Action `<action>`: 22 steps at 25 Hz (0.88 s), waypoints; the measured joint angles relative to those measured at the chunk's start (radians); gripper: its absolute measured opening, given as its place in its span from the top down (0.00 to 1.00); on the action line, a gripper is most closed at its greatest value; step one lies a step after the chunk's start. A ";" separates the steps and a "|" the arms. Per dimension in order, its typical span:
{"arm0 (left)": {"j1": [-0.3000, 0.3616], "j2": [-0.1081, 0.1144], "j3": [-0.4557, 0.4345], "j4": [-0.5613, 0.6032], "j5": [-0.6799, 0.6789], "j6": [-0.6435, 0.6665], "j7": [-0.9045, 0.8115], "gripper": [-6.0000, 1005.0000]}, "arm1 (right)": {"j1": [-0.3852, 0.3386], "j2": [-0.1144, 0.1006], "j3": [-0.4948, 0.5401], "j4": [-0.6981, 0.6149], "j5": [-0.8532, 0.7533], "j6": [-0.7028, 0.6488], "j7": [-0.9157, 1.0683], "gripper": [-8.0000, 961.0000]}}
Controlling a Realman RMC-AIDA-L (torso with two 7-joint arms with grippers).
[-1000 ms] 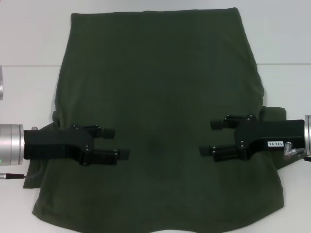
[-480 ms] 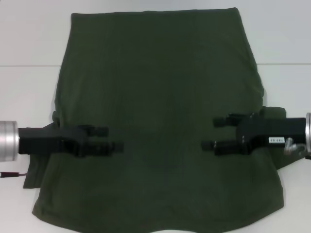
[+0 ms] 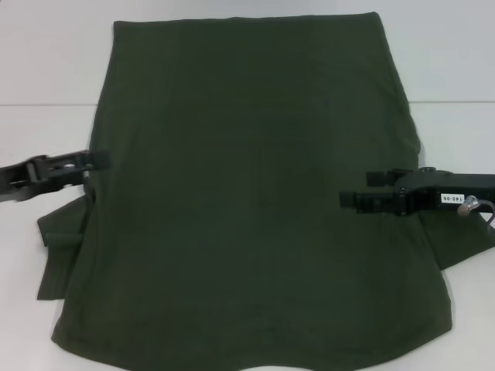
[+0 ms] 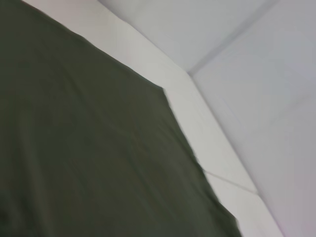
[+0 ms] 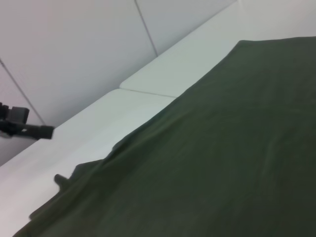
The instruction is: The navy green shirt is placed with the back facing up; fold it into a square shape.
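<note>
Dark olive-green soft fabric shirt [image 3: 255, 193] lies flat, back up, centred on the white table [image 3: 46, 62]. I've got the left gripper [image 3: 91, 162] at its left edge by the sleeve, right gripper [image 3: 363, 189] over the right side; both are open. To fold square I'd pinch each side edge w/ sleeve, bring both inward evenly; bare table lies left, right and beyond.

Table [image 3: 46, 69]: I see a plain white surface, bare along both sides in my head view.
Seam [image 3: 452, 101]: I make out a thin line crossing the tabletop at the far part, on both sides.
Wall [image 5: 74, 44]: from my right wrist view, pale panels with a dark joint rise behind the table edge.
</note>
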 joint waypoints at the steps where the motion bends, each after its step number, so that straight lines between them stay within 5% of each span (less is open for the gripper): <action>1: 0.011 0.004 -0.005 -0.002 0.001 -0.016 -0.020 0.10 | -0.001 0.000 0.001 0.000 0.000 0.005 0.001 0.02; 7: 0.076 0.010 -0.002 -0.036 0.013 -0.119 -0.053 0.10 | -0.007 0.001 0.008 0.009 0.000 0.039 0.003 0.02; 17: 0.129 -0.040 0.009 -0.065 0.013 -0.224 0.124 0.10 | -0.007 0.000 0.011 0.023 0.005 0.105 0.003 0.02; 22: 0.133 -0.047 0.021 -0.091 0.013 -0.290 0.145 0.10 | -0.007 0.003 0.018 0.028 0.007 0.124 0.003 0.02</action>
